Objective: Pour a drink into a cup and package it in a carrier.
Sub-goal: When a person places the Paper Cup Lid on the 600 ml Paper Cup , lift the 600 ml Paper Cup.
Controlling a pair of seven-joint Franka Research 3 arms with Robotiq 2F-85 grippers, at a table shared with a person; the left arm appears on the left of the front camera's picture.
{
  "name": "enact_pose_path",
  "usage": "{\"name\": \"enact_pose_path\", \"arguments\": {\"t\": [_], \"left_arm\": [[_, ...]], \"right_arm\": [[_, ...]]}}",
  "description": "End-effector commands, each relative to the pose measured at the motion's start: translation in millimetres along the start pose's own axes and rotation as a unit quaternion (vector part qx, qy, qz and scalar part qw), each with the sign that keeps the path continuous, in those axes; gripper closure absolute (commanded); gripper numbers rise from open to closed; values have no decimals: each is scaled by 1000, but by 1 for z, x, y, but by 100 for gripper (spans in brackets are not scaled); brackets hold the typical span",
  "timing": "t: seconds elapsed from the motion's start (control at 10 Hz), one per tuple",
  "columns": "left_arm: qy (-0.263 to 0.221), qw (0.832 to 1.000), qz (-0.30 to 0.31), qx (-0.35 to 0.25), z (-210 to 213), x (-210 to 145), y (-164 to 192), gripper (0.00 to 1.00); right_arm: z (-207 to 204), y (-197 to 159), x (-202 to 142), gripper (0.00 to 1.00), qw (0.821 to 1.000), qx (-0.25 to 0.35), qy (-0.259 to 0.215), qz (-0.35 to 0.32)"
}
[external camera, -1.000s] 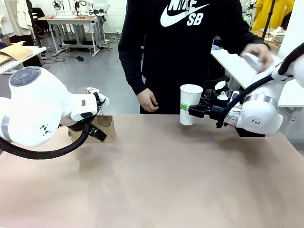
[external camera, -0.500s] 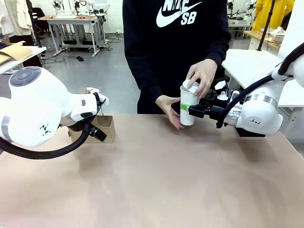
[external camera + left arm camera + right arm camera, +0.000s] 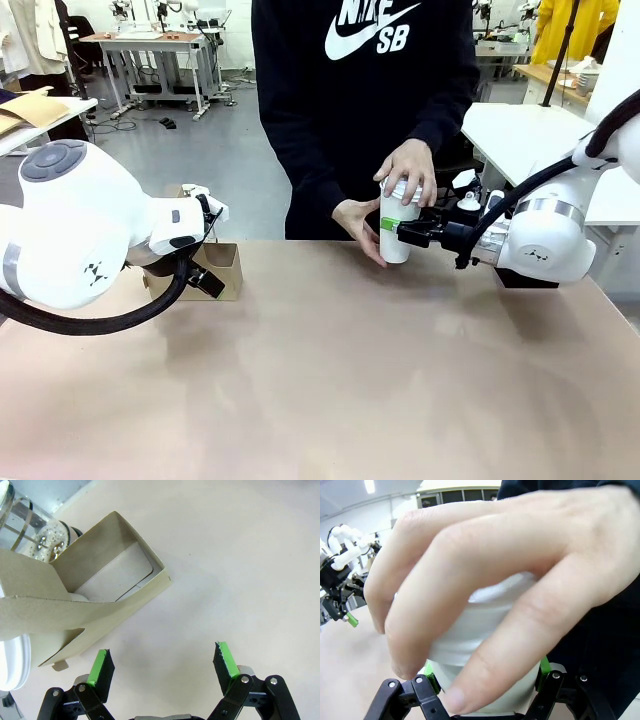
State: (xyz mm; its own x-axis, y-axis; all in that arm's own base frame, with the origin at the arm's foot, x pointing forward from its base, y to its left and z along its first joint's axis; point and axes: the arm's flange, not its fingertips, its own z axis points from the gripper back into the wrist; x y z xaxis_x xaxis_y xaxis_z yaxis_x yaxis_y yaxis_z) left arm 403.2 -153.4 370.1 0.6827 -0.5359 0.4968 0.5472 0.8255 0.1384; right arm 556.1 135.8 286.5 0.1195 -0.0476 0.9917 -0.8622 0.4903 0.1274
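Note:
A white paper cup (image 3: 398, 250) stands at the table's far edge, and my right gripper (image 3: 396, 232) is shut on its side. One of the person's hands (image 3: 408, 168) presses a white lid down on the cup, while the other hand (image 3: 357, 222) steadies it. In the right wrist view that hand (image 3: 495, 580) covers the cup (image 3: 470, 650) held between the green pads (image 3: 543, 665). The brown cardboard carrier (image 3: 225, 268) sits at far left. My left gripper (image 3: 162, 662) hovers open just short of the carrier (image 3: 100, 595). The glass jug (image 3: 27, 520) stands behind it; its drink is not discernible.
A white-lidded cup stands in the carrier. Another white table (image 3: 520, 140) with small items stands behind my right arm. The tan tabletop (image 3: 330, 380) stretches wide between both arms.
The person's hands came to the cup, set a white lid on it and now press it down. Neither arm has moved.

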Motion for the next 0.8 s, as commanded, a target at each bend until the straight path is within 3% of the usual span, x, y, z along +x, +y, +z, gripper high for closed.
{"name": "enact_pose_path", "arguments": {"t": [0.0,0.7], "left_arm": [[-1,1000,1,-1,0,0,1,0],[-1,1000,1,-1,0,0,1,0]], "right_arm": [[-2,3,3,19,1000,-2,0,-1],[-2,3,3,19,1000,-2,0,-1]]}}
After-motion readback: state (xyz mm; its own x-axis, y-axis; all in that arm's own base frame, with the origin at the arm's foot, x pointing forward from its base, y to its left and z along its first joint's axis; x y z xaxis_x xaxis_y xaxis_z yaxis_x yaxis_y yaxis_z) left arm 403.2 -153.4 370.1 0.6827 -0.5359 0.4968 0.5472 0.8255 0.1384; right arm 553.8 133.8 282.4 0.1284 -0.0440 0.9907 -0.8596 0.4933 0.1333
